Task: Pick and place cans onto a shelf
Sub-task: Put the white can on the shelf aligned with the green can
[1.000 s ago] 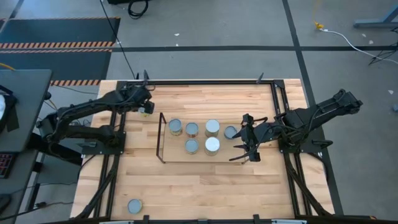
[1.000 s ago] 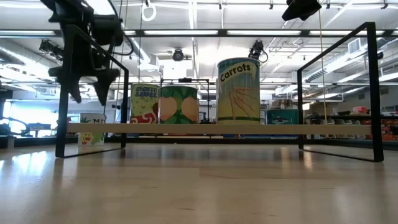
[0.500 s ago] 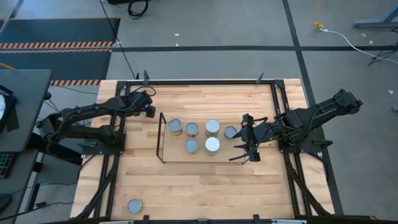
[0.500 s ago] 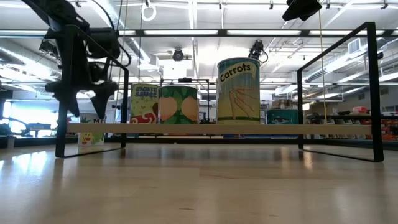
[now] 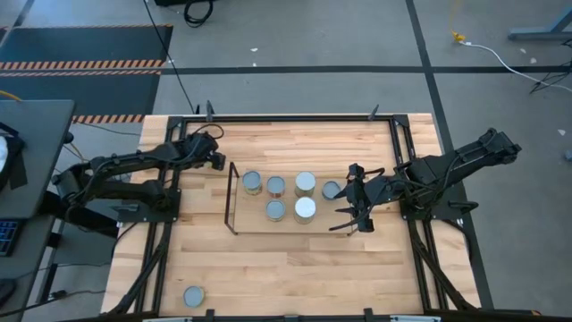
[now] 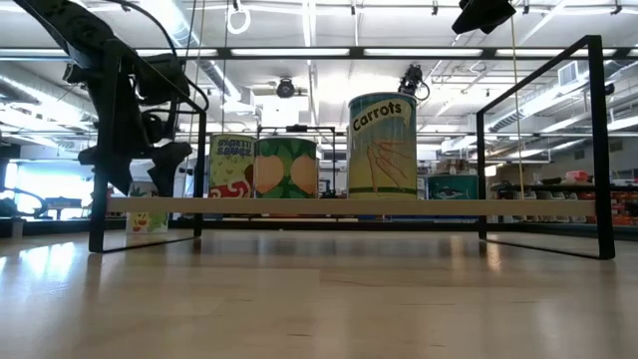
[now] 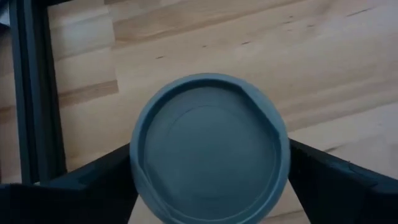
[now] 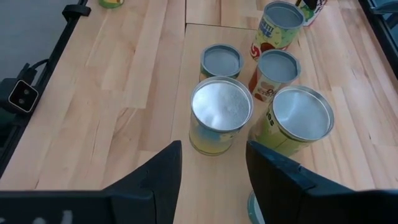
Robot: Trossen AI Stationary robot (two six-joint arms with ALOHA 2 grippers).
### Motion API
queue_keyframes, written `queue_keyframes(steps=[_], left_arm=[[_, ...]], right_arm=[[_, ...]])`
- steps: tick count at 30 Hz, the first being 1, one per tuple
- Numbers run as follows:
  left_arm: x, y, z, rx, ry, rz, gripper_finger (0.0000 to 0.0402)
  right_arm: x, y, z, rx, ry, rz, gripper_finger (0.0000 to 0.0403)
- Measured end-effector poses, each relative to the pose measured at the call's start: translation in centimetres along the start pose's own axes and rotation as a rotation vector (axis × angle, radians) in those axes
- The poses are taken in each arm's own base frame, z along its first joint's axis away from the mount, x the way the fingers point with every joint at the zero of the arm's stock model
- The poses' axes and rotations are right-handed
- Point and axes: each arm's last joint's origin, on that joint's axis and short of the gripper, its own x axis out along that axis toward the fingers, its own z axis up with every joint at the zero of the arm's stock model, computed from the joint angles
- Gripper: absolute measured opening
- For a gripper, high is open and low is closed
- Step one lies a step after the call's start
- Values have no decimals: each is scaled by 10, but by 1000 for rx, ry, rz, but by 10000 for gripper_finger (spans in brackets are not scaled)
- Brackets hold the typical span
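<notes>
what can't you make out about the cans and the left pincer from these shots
- Can under the left pincer: hidden by the arm in the high view; the left wrist view shows only its top, no label.
- Lone can near the table's front edge: too small to read.
- Can below the right pincer: mostly hidden by a finger and cut off by the picture's edge.
</notes>
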Motion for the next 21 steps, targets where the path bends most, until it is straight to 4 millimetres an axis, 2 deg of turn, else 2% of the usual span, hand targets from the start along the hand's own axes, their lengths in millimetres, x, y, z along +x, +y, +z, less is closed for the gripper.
queue_keyframes(steps=[8,12,17,21], left_arm=[[0,0,0,8,10,-13,288],[-7,-2,7,42,18,-12,279],[-38,-8,38,102,-7,-12,285],[-77,-15,67,155,-51,-49,284]], right_arm=[[0,-1,0,1,-4,-24,185],[0,-1,0,25,-6,-30,185],[0,-2,0,29,-6,-39,185],[0,-3,1,-9,-6,-49,185]])
